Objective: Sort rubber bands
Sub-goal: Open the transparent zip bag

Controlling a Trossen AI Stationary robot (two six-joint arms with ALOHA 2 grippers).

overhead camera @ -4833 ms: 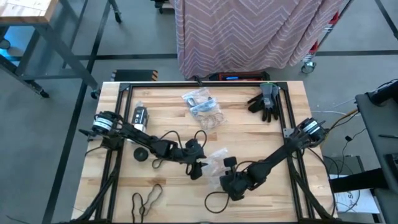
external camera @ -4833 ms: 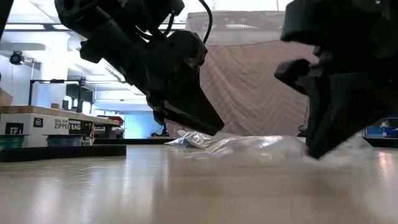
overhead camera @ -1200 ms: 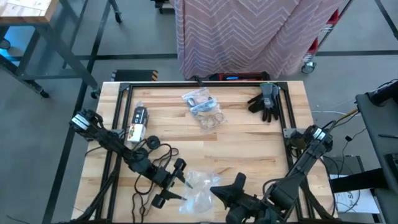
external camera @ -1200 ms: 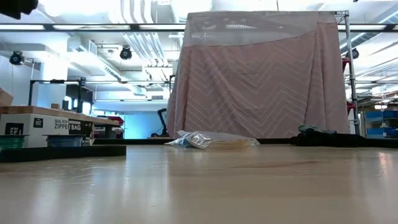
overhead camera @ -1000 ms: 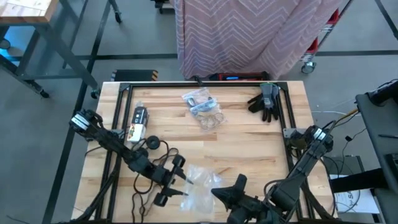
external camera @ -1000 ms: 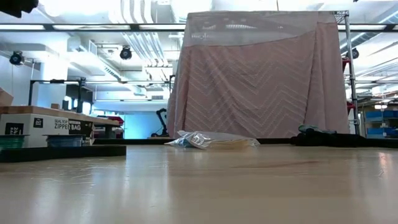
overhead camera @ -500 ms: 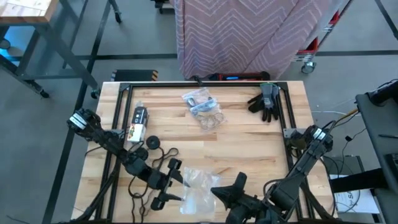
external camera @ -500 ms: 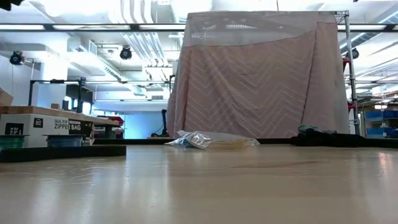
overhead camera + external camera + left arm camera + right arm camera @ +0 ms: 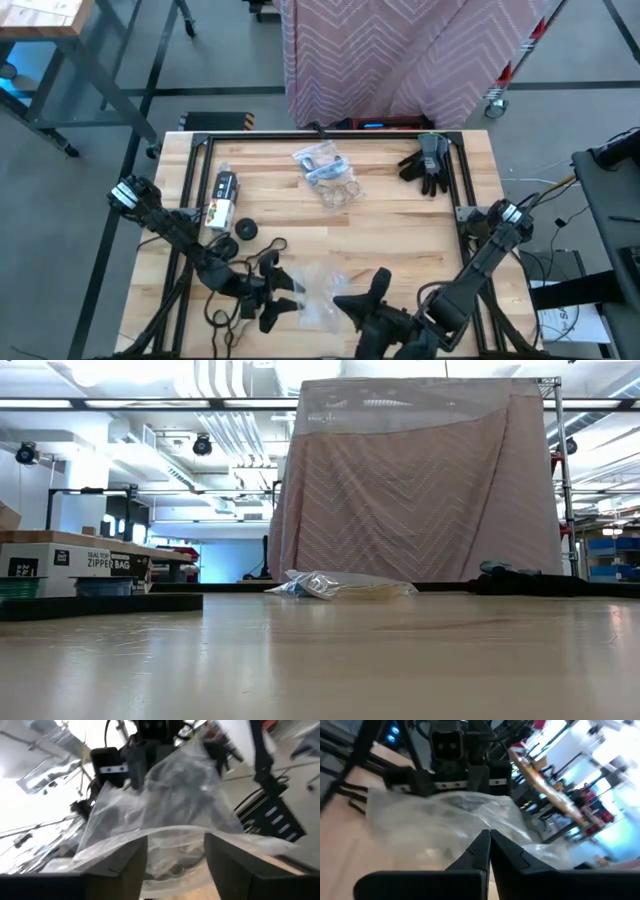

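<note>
clear plastic bag (image 9: 312, 298) near the table's front edge, pinched by the right claw (image 9: 489, 837); left claw (image 9: 175, 851) spread around it.

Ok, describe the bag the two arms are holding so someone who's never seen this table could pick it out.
Start at the wooden table and go to its near edge, between the two dark arms. The clear bag hangs there, pinched by the right gripper, with the left gripper open around its edge. The other bag lies flat at the far side, untouched.
</note>
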